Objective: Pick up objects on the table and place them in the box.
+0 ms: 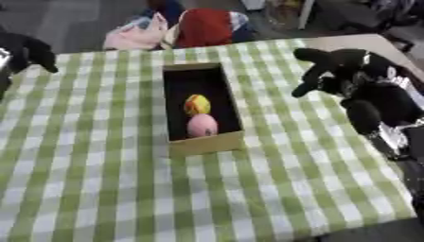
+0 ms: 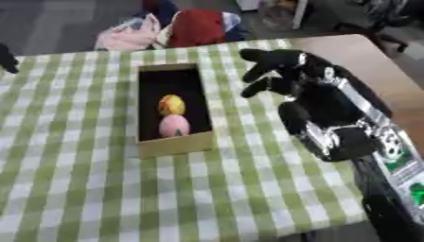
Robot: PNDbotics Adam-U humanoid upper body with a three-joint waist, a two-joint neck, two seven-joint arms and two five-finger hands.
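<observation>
Box lies lengthwise away from the robot; both hands empty.
Left eye view: box (image 1: 201, 144) left of right hand (image 1: 348, 71), holding yellow ball (image 1: 196, 104) and pink ball (image 1: 202, 125); left hand (image 1: 29, 49) curled, empty.
Right eye view: right fingers (image 2: 263, 56) loosely apart, touching nothing.

The left hand (image 1: 31, 51) is cut off by the picture's left edge, so its fingers cannot be read. The yellow-red object (image 1: 196, 104) and pink object (image 1: 202, 125) in the box (image 1: 205, 143) are balls.

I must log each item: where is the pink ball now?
The pink ball lies inside the box, at its near end, just below the yellow ball.
</observation>
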